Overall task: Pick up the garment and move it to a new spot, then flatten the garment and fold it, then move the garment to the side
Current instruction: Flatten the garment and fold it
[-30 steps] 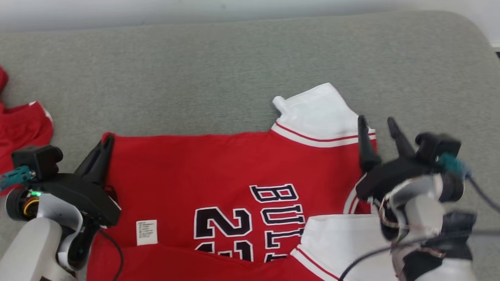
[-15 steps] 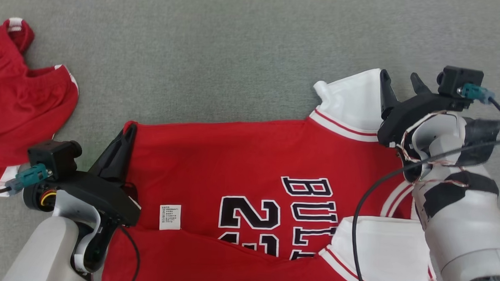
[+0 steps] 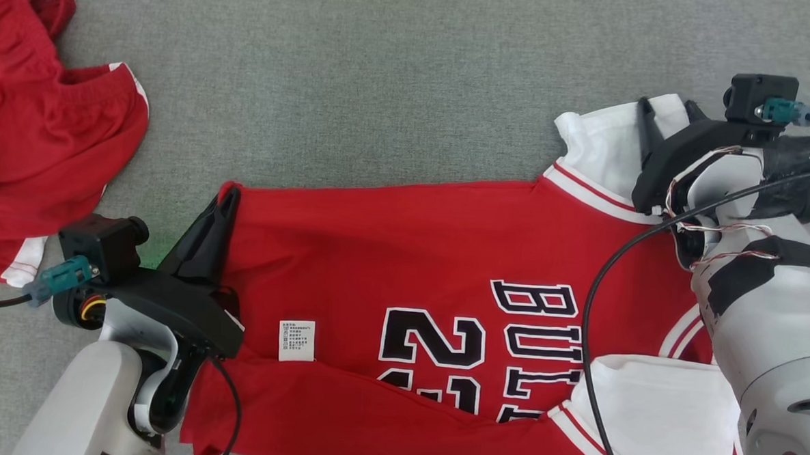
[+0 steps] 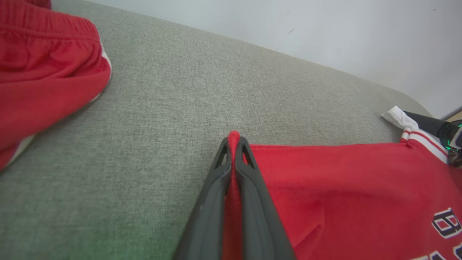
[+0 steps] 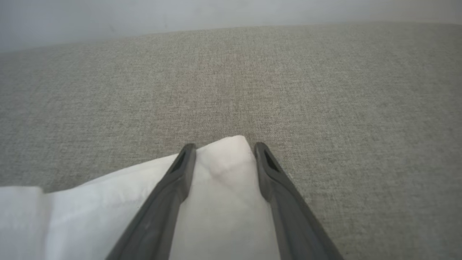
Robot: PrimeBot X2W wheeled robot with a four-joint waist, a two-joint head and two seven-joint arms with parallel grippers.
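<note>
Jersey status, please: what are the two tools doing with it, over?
Left tool shut on red jersey corner. Right tool open, astride white sleeve tip. Red shorts lie left, apart.

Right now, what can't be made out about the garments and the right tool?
- jersey: head view, near part cut off by the bottom edge; number and lettering partly under a fold.
- label: head view, print too small to read.
- right tool: right wrist view, open astride the white sleeve; whether it touches cloth cannot be told.
- other garment: head view, cut off by the left edge.
</note>
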